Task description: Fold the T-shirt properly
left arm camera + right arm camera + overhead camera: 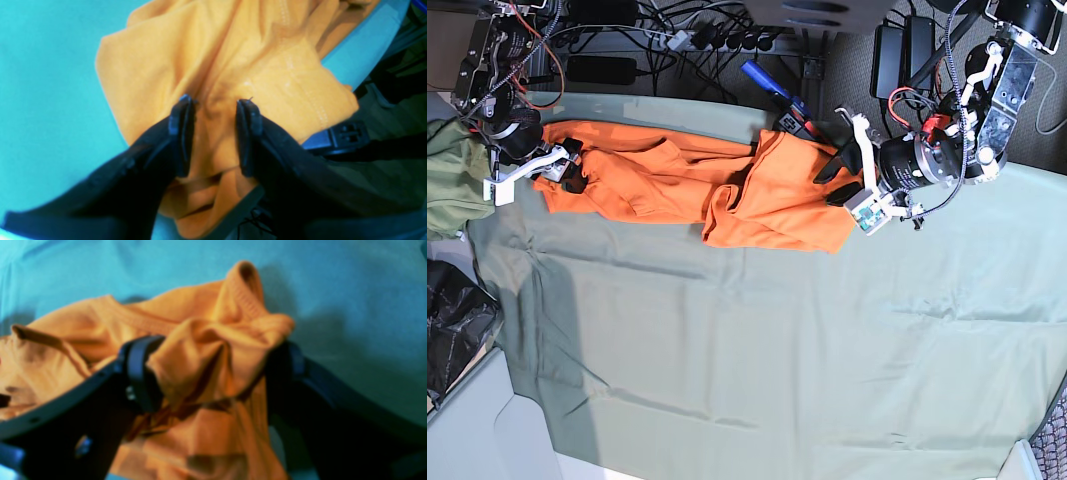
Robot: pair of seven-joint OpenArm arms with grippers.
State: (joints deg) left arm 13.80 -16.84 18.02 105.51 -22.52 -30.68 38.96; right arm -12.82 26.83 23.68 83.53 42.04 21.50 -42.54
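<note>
T-shirt (727, 195) stretched out along the far edge of the green table cloth (757, 340), long axis running side to side in the base view, from the left end near the olive-green garment (452, 180) to the right end by the cables. Bunched and creased, not flat; ribbed collar (245, 290) standing up at the end held by the right arm. Right gripper (213, 370) spread wide, with a thick bundle of orange fabric between its jaws, touching both. Left gripper (213, 133) set partway apart, hanging above the orange cloth; fingers (181, 133) not pressed against the fabric. No containers in sight.
</note>
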